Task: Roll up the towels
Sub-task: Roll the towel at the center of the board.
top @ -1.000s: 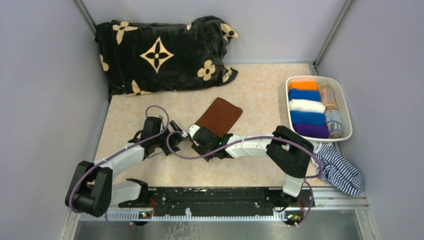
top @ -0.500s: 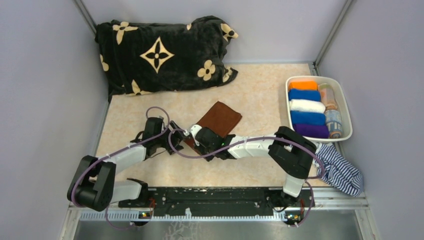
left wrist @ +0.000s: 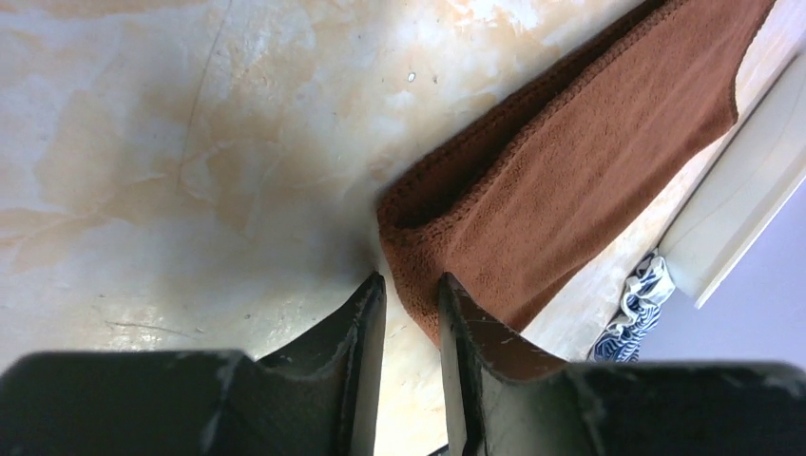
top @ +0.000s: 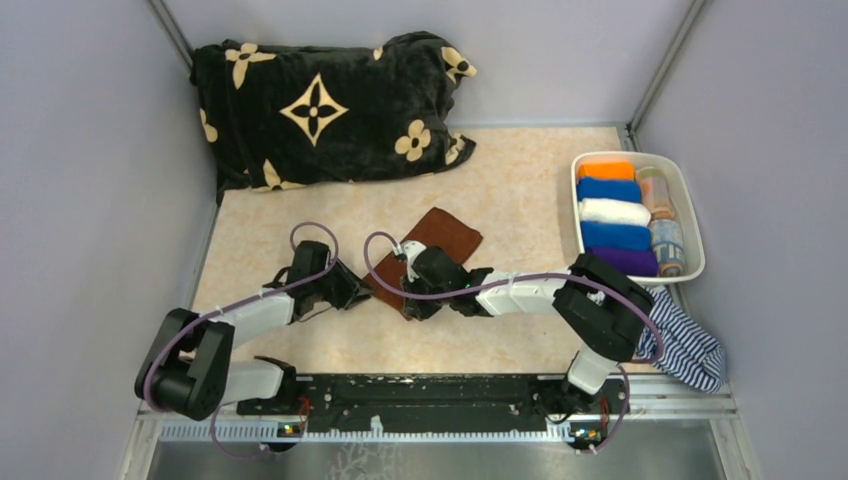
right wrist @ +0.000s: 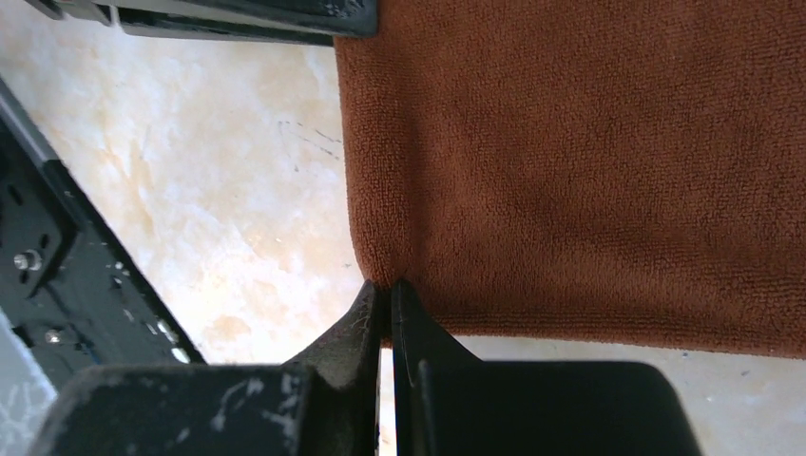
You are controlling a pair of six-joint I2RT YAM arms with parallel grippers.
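while only the right fingers pinch the brown towel [top: 432,245], no writing shows.

The brown towel [right wrist: 589,161] fills the upper right of the frame, flat on the marbled beige table [right wrist: 219,218]. At bottom centre the right gripper [right wrist: 385,290] pinches the towel's near corner (jaws pressed together). A black bar [right wrist: 238,14] crosses the upper left.

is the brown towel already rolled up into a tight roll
No, the brown towel lies flat and folded on the table, unlike the finished rolls lined up in the white bin.
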